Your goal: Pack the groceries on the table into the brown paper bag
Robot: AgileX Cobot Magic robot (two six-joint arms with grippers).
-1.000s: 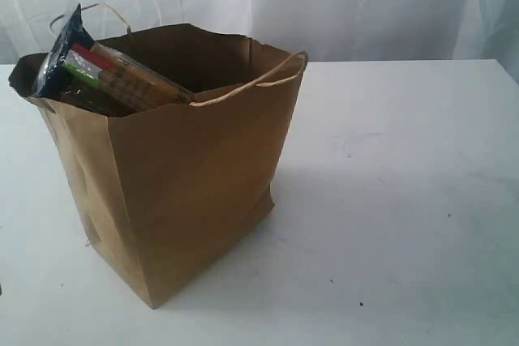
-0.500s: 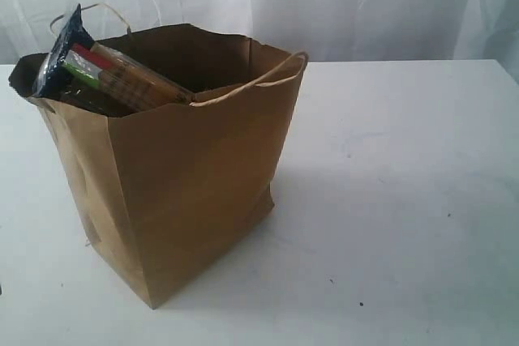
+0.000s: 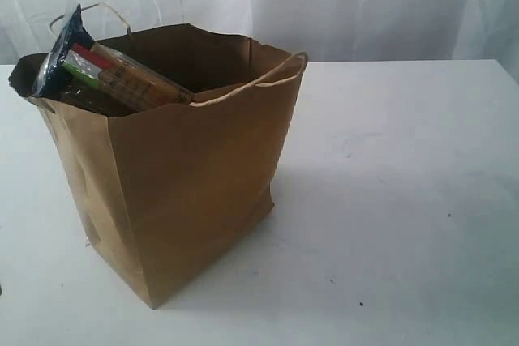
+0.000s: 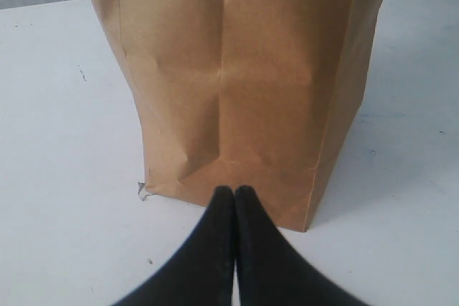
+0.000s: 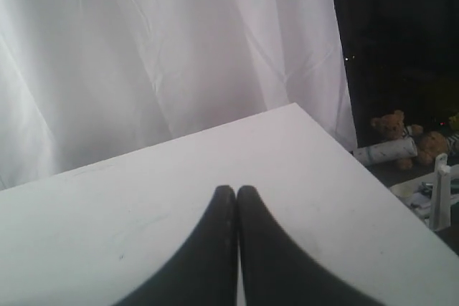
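Status: brown paper bag point(image 3: 203, 188) upright on table point(image 3: 405, 200), spaghetti packet point(image 3: 130, 79) sticking out top. Left gripper point(image 4: 234, 190) closed, empty, near bag base; right gripper point(image 5: 236, 190) likewise, over table. Back left off straight, no nudging.

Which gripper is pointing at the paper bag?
The left gripper: its shut jaws point at the brown paper bag, while the right gripper faces only table and curtain.

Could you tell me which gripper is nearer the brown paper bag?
Left. The left gripper is at the foot of the brown paper bag; the right gripper faces tabletop and curtain, bag unseen.
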